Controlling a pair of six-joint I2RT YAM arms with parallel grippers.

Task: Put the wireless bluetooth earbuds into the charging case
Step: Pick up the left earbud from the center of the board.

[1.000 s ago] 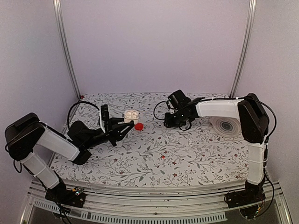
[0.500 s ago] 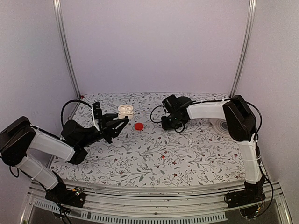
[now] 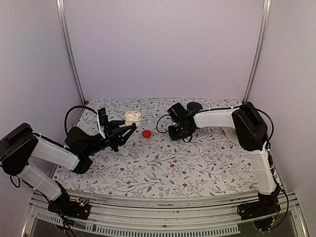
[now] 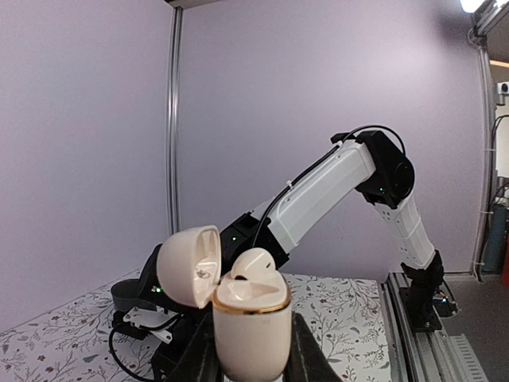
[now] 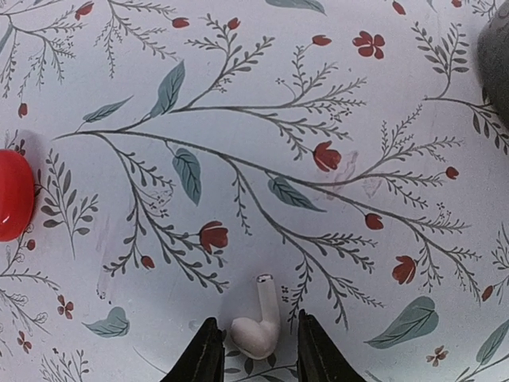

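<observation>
While the left gripper (image 4: pixel 251 360) clamps the charging case (image 4: pixel 248 314) low on its body, lid flipped open to one side and one earbud (image 4: pixel 253 267) already seated in the top, the action is over on the right. The right gripper (image 5: pixel 258 344) hangs low over the flowered tablecloth (image 5: pixel 374 111), fingers parted just enough to straddle the second earbud (image 5: pixel 258 322). It lies flat, its bulb between the tips and its stem pointing away. A sliver of cloth shows on either side, so nothing is gripped yet. This looks like the pick of the loose earbud, with about half the job done. From above, the case sits at the tip of the left arm toward the back left, with the red disc (image 3: pixel 146 133) between the two arms and the mug (image 3: pixel 194 105) behind the right one. The next move calls for a gentle close on that smooth bulb, which could squirt out. Then it's lift, carry across, and line the stem up with the free slot.
</observation>
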